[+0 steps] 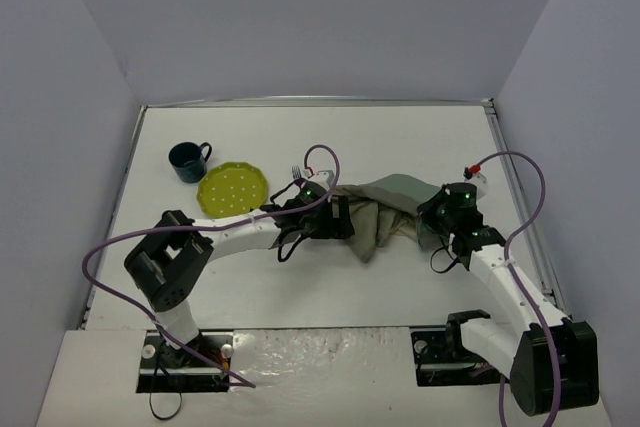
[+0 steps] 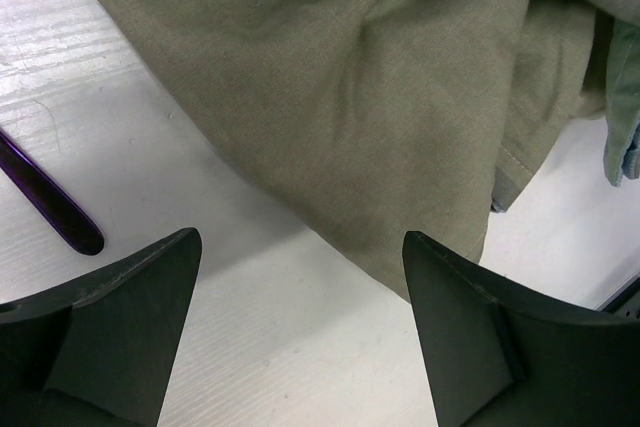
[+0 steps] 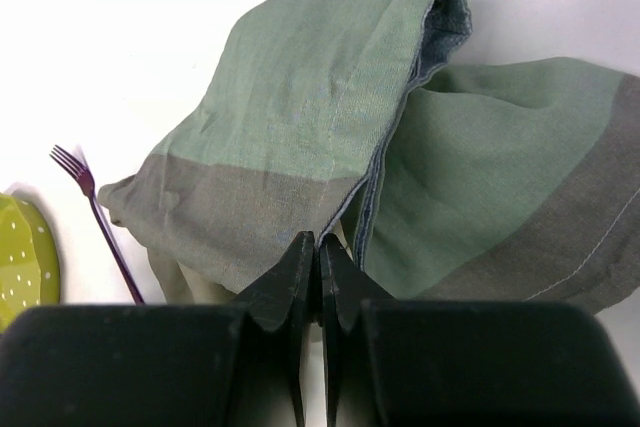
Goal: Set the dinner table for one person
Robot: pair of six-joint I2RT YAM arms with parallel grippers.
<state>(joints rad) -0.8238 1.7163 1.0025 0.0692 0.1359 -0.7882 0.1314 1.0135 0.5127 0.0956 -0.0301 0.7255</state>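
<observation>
A crumpled beige-and-green cloth placemat (image 1: 385, 209) lies in a heap mid-right on the white dinner table (image 1: 400, 137). My right gripper (image 1: 428, 223) (image 3: 320, 239) is shut, its tips pinching a hemmed edge of the placemat (image 3: 300, 127). At the heap's left side my left gripper (image 1: 345, 219) (image 2: 300, 237) stands open just over bare tabletop, with the beige fold of the placemat (image 2: 350, 97) right in front of its fingers and nothing between them. A purple fork (image 1: 296, 175) (image 3: 100, 222) lies left of the cloth; its handle (image 2: 50, 202) shows in the left wrist view.
A yellow-green dotted plate (image 1: 232, 188) (image 3: 22, 257) sits left of the fork, and a dark teal mug (image 1: 188, 160) stands behind it at the far left. Grey walls enclose the table on three sides. Purple cables loop off both arms.
</observation>
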